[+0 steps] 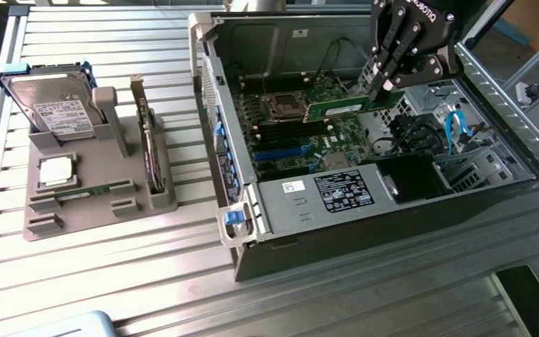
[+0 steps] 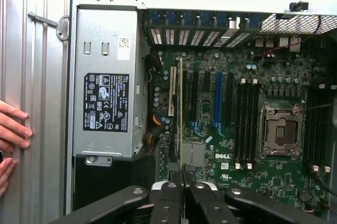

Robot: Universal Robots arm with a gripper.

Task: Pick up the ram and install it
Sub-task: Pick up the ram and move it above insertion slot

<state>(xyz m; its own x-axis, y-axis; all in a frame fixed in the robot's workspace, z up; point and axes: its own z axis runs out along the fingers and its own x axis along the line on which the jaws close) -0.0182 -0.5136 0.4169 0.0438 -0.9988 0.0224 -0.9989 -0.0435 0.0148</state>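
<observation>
The gripper, pinched nearly closed on the ram's upper edge, holds it edge-down above the motherboard, with room to the computer case walls.

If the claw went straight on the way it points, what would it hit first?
Probably the motherboard: the ram in the claw would touch first, near the card slots; depth is unclear.

The matte black metal pincer is built of slim linked bars joined by round silver pivot screws. White lettering runs along its blocky black housing, too partial to read in full.
</observation>
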